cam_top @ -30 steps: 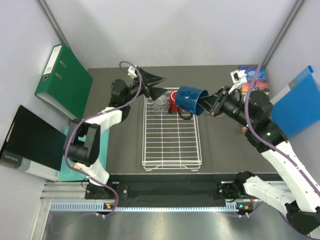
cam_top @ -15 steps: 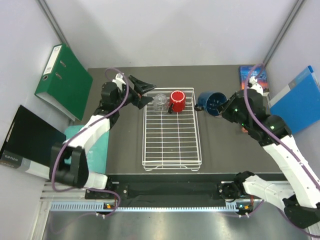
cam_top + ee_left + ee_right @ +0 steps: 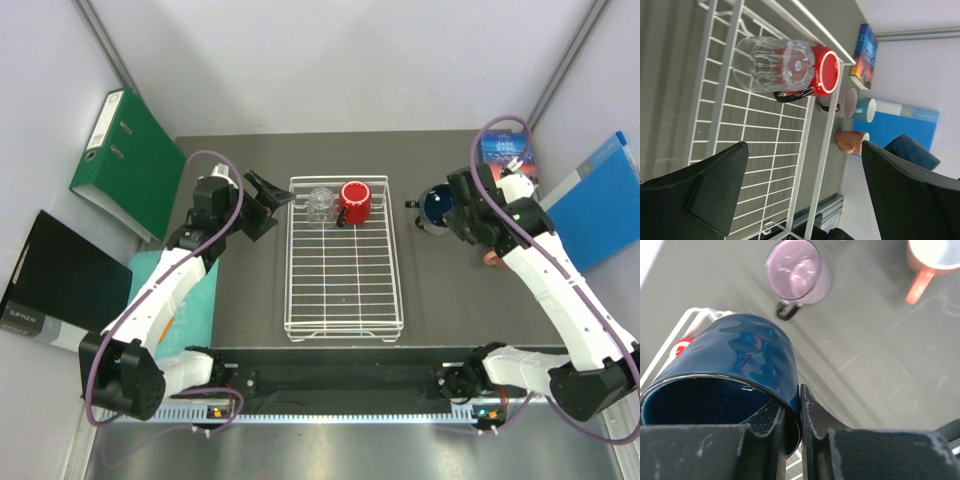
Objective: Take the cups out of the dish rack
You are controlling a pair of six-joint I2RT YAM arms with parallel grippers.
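Grey walls [image 3: 350,60] are closing in a dark grey tabletop [image 3: 450,290], where the white wire-grid dish rack [image 3: 288,260] is lying lengthwise between the two arms. Two cups are sitting side by side at its far end, the clear glass tumbler [image 3: 320,203] on the left and the red handled mug [image 3: 354,201] just beside it on the right. The right gripper [image 3: 792,412] is working just right of the rack's far corner, its jaws clamped on the wall of the glossy dark blue mug [image 3: 437,208], one finger inside the rim and one outside, the mug tipping so its mouth is facing back toward the wrist. Beyond it the mauve-pink mug [image 3: 797,271] and the salmon-orange mug [image 3: 932,255] are standing on the tabletop off the rack, so the blue one is probably going down near them and will need righting first. The left gripper [image 3: 262,203] is hovering just outside the rack's far left corner, jaws spread wide and holding nothing. From those jaws the tumbler is lying straight ahead, toward the right, with the red mug lined up directly behind it; both are reading round from above, so their long axes are running vertically. The left arm is plainly the nearer one for the tumbler, and a sideways reach over the low wire side looks like what that grasp is calling for.
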